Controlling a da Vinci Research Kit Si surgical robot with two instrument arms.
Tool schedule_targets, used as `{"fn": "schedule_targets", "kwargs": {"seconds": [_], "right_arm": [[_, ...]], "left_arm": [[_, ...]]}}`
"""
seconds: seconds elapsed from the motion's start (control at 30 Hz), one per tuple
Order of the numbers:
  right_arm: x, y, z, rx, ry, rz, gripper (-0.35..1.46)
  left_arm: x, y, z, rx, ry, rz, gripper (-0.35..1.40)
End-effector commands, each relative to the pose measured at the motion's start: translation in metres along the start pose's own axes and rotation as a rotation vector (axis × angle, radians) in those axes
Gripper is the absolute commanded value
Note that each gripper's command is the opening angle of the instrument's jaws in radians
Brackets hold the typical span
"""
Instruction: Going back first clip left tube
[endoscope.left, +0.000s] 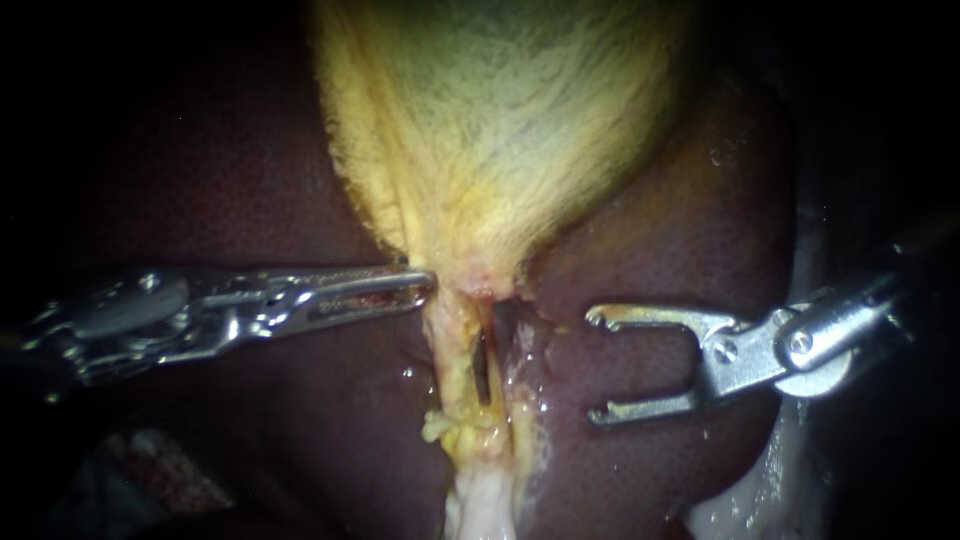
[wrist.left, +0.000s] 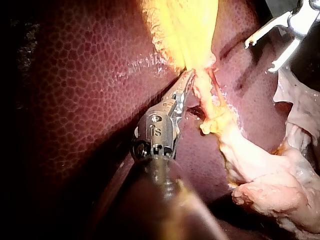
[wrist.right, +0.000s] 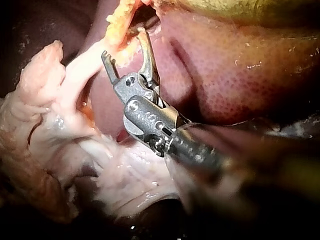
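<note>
The left tube (endoscope.left: 452, 352) runs down from the gallbladder's neck, straight ahead of the open pincer of my right instrument (endoscope.left: 596, 366). It lies beyond the right tube (endoscope.left: 520, 355), which is nearer the pincer's tips. A dark slit separates the two tubes. I can make out no clip on either one, though the task speaks of a first clip; it may be hidden or too small to tell.

The right pincer stands wide apart and empty, near the tubes but touching neither. I judge this suits a retreat: with nothing gripped, it can draw back along its own shaft without dragging tissue.

Across the tubes from it, my left instrument (endoscope.left: 425, 286) has its pincer clamped, as far as I can see, on the edge of the gallbladder (endoscope.left: 500, 120) at the neck. That hold seems meant to pull the neck taut, so the tubes lie stretched and spread over the liver (endoscope.left: 660, 240) beneath.

By count: two instruments, two tubes, one gallbladder, one liver, one pale clump of tissue (endoscope.left: 480, 505) past the tubes' far end, and no clip that I can see.
</note>
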Motion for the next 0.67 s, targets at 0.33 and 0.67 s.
{"fn": "schedule_targets", "kwargs": {"seconds": [0.33,0.67], "right_arm": [[0.0001,0.0,0.0,0.001,-0.001,-0.005,0.6],[0.0002,0.0,0.0003,-0.001,-0.001,-0.005,0.6]], "left_arm": [[0.0002,-0.0005,0.0003,0.007,0.0,0.003,-0.35],[0.0003,-0.0002,0.0003,0.008,0.001,0.004,-0.35]]}}
